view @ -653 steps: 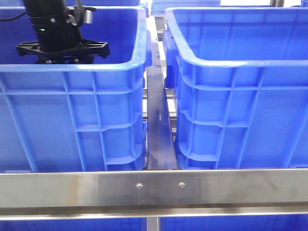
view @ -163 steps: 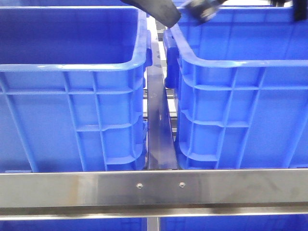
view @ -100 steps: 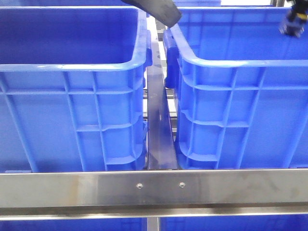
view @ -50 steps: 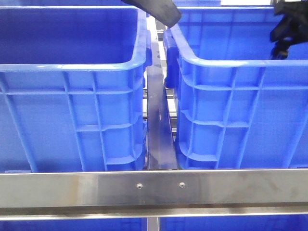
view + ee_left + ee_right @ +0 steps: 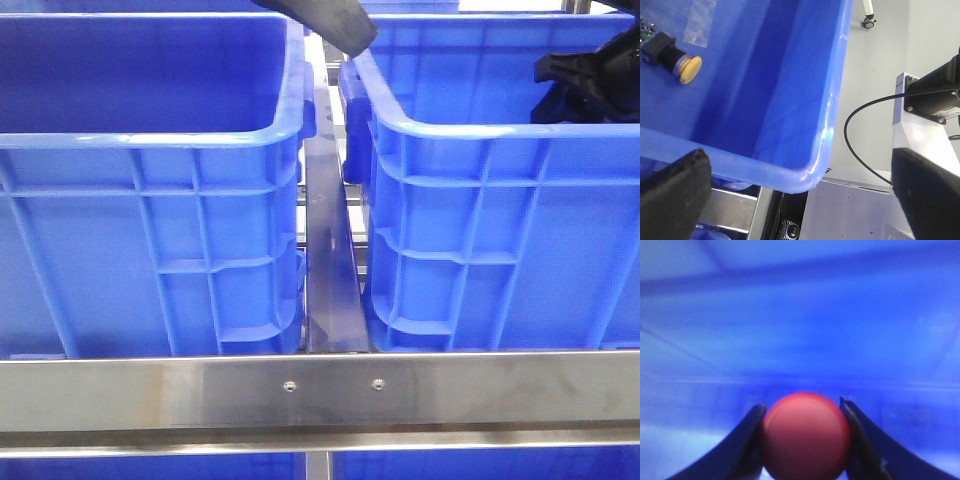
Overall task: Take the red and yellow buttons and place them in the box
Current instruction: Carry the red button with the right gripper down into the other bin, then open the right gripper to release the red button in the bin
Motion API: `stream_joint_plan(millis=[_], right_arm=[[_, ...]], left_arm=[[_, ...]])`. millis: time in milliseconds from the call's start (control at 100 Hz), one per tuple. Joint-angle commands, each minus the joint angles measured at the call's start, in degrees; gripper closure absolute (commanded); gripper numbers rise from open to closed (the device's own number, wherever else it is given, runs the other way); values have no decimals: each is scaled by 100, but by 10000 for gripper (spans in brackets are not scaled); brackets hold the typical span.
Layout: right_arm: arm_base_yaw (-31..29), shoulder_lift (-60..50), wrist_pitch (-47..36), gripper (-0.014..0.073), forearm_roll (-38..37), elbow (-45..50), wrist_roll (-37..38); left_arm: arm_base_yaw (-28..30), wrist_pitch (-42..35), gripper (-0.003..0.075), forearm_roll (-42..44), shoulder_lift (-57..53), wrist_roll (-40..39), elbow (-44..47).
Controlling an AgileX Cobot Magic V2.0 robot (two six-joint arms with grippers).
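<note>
1. On the left in the front view we see the left crate, a deep blue bin with ribbed walls and a thick rolled rim; from this angle its inside shows only bare blue wall.
2. In the left wrist view we look into a blue crate past a rounded corner of its rim. On its floor lies the yellow button, a domed cap on a black body, beside a scrap of clear plastic film.
3. The left gripper has its two dark fingers wide apart at the edges of that view, with nothing between them; it hangs outside the crate, above the rim corner and a stretch of metal frame.
4. Between the two crates the front view shows a narrow metal rail running away from us, and the steel crossbar spans the foreground. A dark part of an arm crosses the top of the gap.
5. On the right stands the box, the second blue crate.
6. The right gripper sits low inside the box near its right side, just behind the near rim.
7. In the right wrist view its fingers are closed on the red button, touching it on both sides, with blurred blue crate wall behind.
</note>
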Motion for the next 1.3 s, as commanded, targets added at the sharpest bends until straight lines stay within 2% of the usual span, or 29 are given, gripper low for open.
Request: stream_joint_plan(millis=[0,110,230,330,620,870,920,990,1190,1290], right_arm=[[-16,-199,-47,386,123,-170,-98],[-16,-198,-47,325,123,-170,-98],[-16,-213,-21,136,123,-170,-98],[-16,-213,-15,41,125,-170,-93],[-22,-474,256,34,123,-148,-93],[-22,-1125,479,38,113,3,-93],[-22,-1276,474,57,113,113,-93],[-22,-1501,474,127,108,305,-93],[-22,-2193,480,480,111,915,-93],[-22,-2537,601,626,117,1190,-93]], left_arm=[[-47,6,38,-347,-273,-17,-173],[-47,6,38,-347,-273,-17,-173],[-47,6,38,-347,-273,-17,-173],[-47,6,38,-347,-273,-17,-173],[-47,6,38,-347,-273,-17,-173],[-47,6,38,-324,-273,-17,-173],[-47,6,38,-313,-273,-17,-173],[-47,-18,38,-285,-273,-17,-173],[-47,-27,38,-271,-273,-17,-173],[-47,-27,38,-271,-273,-17,-173]])
